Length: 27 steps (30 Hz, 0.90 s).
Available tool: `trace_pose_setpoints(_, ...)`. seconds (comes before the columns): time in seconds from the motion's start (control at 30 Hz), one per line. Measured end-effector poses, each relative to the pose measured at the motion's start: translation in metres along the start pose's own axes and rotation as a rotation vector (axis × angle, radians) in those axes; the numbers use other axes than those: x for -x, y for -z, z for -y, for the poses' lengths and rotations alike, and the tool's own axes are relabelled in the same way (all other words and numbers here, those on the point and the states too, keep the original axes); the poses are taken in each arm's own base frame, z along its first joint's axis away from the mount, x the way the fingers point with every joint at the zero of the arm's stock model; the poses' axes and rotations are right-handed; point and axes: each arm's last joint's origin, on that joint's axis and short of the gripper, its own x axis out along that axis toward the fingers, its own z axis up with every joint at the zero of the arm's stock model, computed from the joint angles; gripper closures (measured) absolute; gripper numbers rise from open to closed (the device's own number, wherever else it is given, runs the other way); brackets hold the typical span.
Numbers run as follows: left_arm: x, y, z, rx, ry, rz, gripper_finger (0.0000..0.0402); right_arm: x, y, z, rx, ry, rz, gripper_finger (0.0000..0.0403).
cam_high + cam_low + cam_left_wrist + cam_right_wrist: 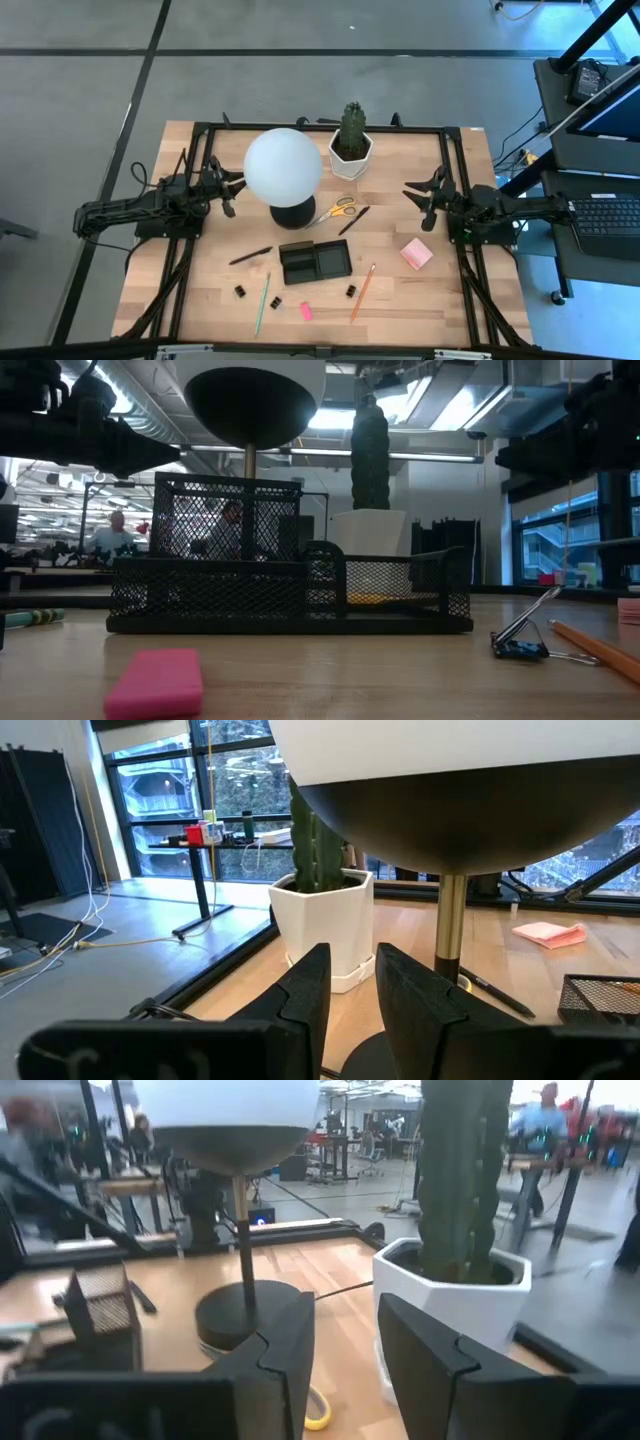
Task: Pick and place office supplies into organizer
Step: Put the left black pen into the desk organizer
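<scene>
The black mesh organizer (pixel 314 262) stands on the table's near middle, also in the low view (pixel 290 595). Around it lie yellow-handled scissors (pixel 335 210), two black pens (pixel 353 220) (pixel 250 256), a green pencil (pixel 262 302), an orange pencil (pixel 362 291), a pink sticky-note pad (pixel 417 254), a pink eraser (pixel 306 311) and small black binder clips (pixel 240 291). My left gripper (pixel 232 195) hovers level at the table's left side, open and empty (pixel 352 990). My right gripper (pixel 420 200) hovers level at the right side, open and empty (pixel 345 1350).
A white globe lamp (pixel 283 168) on a round black base stands just behind the organizer. A potted cactus (pixel 351 140) in a white pot stands at the far middle. A black frame (pixel 320 127) rims the wooden table. People show in the room beyond.
</scene>
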Motion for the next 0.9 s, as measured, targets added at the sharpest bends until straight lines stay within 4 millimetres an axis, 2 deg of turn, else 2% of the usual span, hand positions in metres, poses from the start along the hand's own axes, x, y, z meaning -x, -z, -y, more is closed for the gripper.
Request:
trace_pose_setpoints(0.2,0.0,-0.0001,0.0,0.0,0.0,0.0,0.0324,0.0,-0.0001,0.0,-0.13,0.0,0.0,0.0284)
trace_pose_setpoints(0.57,0.0,-0.0001,0.0004,-0.002,0.015,0.001,0.032,0.0,-0.0001,0.0,-0.125,0.0,0.0,0.0284)
trace_pose_setpoints(0.7,0.0002,-0.0003,0.0034,-0.047,0.107,0.008,0.0298,0.0,0.0,0.0,-0.093,0.001,0.0,0.0284)
trace_pose_setpoints(0.9,0.0007,-0.0004,0.0064,-0.078,0.212,0.019,0.0241,0.0,0.0,0.0,-0.054,0.001,0.0,0.0284)
